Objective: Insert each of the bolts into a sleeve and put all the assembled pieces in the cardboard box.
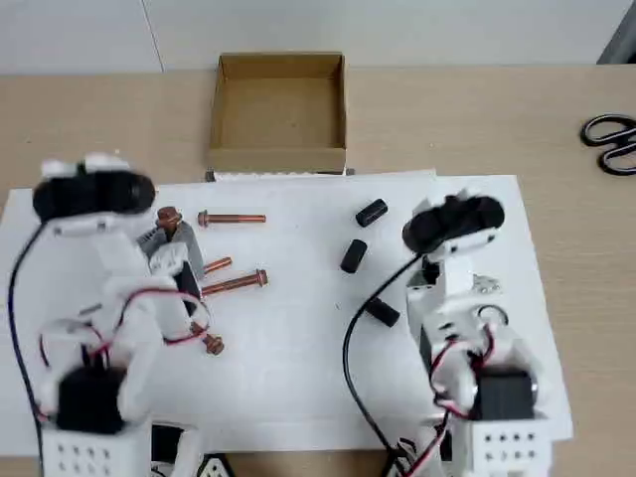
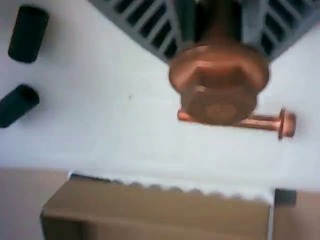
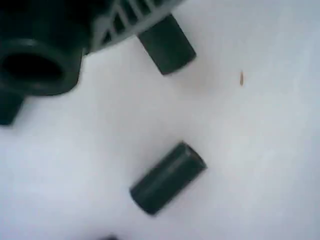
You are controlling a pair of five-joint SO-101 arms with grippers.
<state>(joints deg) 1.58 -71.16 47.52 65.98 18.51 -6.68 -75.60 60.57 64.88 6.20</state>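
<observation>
Visibly five bolts (image 1: 231, 218), four loose sleeves (image 1: 354, 255), one cardboard box (image 1: 280, 109)

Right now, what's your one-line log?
left gripper: holding copper-coloured hex-head bolt | right gripper: holding black cylindrical sleeve | brown cardboard box: empty

The wooden surface (image 1: 99, 119) carries a white sheet (image 1: 288, 343) at centre, the cardboard box (image 1: 278, 157) at 12 o'clock and scissors (image 1: 594, 139) toward 2 o'clock

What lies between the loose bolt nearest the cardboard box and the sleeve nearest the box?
Nothing. In the high view, the stretch from that bolt to that sleeve is bare white paper.
</observation>
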